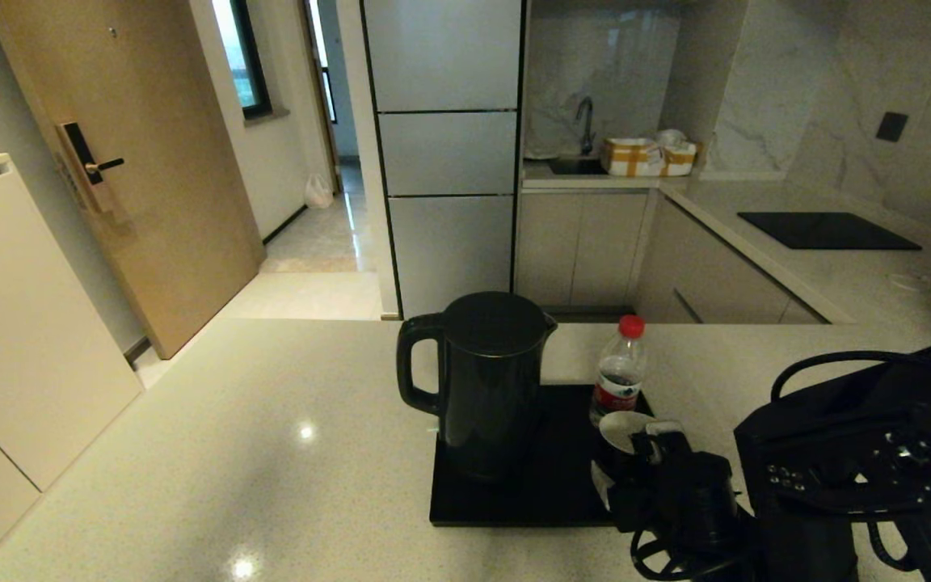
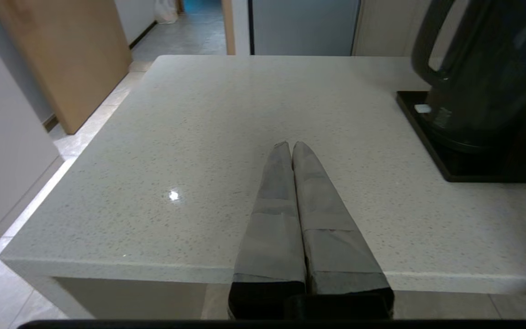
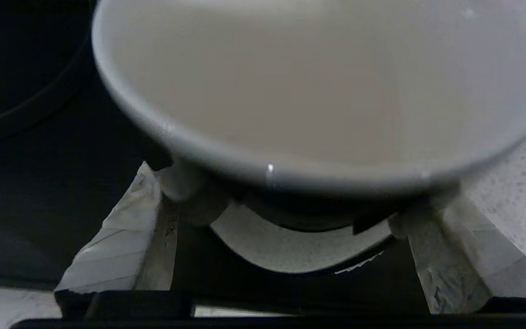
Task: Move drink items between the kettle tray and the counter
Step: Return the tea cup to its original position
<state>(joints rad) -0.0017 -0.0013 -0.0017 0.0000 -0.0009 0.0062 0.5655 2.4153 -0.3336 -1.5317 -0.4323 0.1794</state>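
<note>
While the tall black electric kettle is standing on the flat black tray, the black, white-lined cup is being gripped by the right gripper. Its fingers are being held wide apart. The left gripper is being kept closed above the beige speckled counter.

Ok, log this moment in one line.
right gripper: closed on white-lined black cup | flat black tray: tall black kettle seated | left gripper: shut, parked

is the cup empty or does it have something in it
Empty: the right wrist view looks into the cup and shows only a bare white inside, with no liquid.
</note>
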